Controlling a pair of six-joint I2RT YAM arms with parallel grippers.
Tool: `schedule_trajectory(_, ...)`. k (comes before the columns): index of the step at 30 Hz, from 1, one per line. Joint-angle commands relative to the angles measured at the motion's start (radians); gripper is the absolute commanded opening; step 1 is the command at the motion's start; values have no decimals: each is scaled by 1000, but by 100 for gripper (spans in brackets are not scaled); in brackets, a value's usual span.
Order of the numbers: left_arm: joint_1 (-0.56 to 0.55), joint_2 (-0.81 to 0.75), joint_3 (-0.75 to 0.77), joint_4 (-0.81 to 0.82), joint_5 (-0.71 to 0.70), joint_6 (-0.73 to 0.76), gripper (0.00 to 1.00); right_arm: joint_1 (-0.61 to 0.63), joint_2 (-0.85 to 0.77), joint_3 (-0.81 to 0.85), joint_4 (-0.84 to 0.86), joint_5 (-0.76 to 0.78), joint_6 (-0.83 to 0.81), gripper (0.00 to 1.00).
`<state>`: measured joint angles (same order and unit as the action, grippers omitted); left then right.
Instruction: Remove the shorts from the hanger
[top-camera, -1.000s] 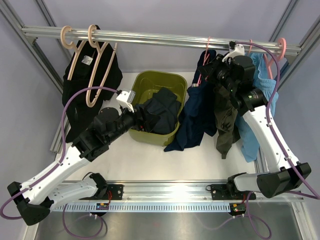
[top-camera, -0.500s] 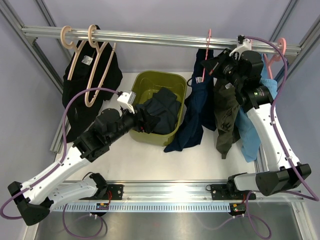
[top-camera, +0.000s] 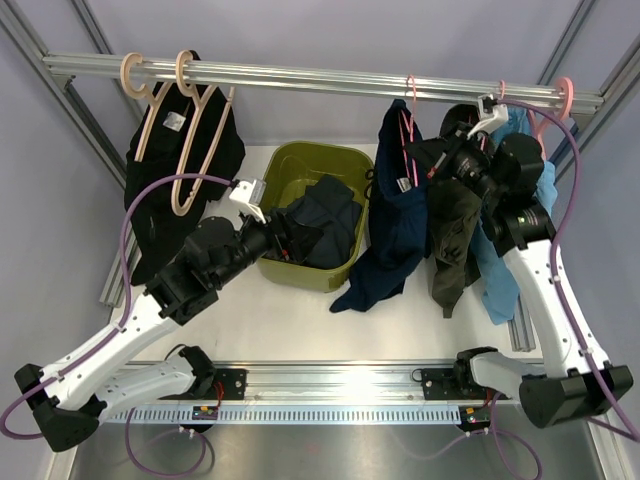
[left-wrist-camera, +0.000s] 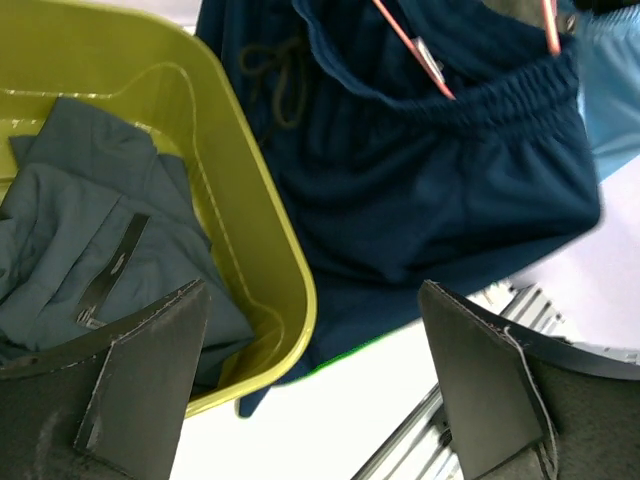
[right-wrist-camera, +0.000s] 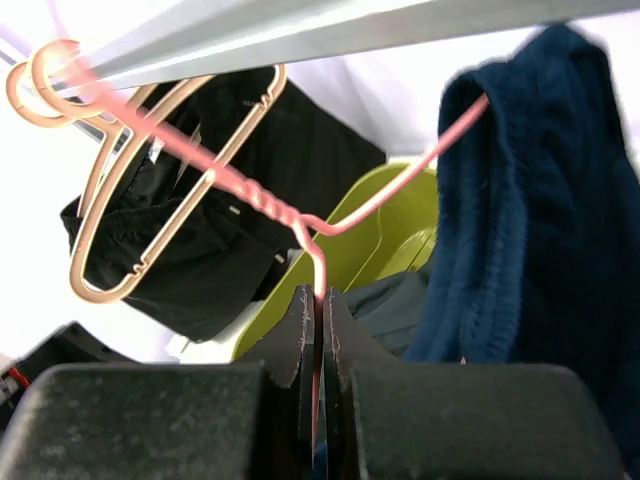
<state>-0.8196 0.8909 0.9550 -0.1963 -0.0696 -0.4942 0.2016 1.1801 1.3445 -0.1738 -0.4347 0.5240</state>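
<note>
The right claw is raised close under the rail, its two fingers pressed nearly together on the thin wire of the pink hanger. The wrist view shows the wire running straight into the slit between them. The navy shorts hang from that hanger directly below the claw, waistband at the top and legs trailing down toward the table, so their long axis is close to vertical. The right arm therefore has the hanger but not the cloth. The left claw is spread wide and holds nothing. It sits over the near left side of the green bin, where the teal-slate shorts lie crumpled inside. From this claw the navy pair lies just to the right, past the bin's rim, and its wrist view looks across at the elastic waistband and the cloth below it. The right arm is the nearer one to the hanging cloth. The next move likely turns on the left arm reaching rightward to grip the cloth and draw it down while the right claw steadies the wire.
</note>
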Motion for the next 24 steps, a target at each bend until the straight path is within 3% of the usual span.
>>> schedule_trajectory(1,-6,5,54,103,-24,5,91,13,-134,-60,-48,-222,-139,0)
schedule_trajectory(6,-6,92,103,153,97,132,92,12,-270,-165,-168,-399,-304,0)
schedule_trajectory(9,-6,193,175,176,183,167,92,12,-322,-214,-231,-435,-335,0)
schedule_trajectory(11,-7,259,211,187,211,172,92,10,-352,-237,-183,-418,-322,0)
schedule_trajectory(15,-7,310,241,231,246,161,92,10,-292,-176,-104,-322,-318,0)
schedule_trajectory(24,-7,296,237,219,211,181,92,12,-191,-117,-32,-319,-321,0)
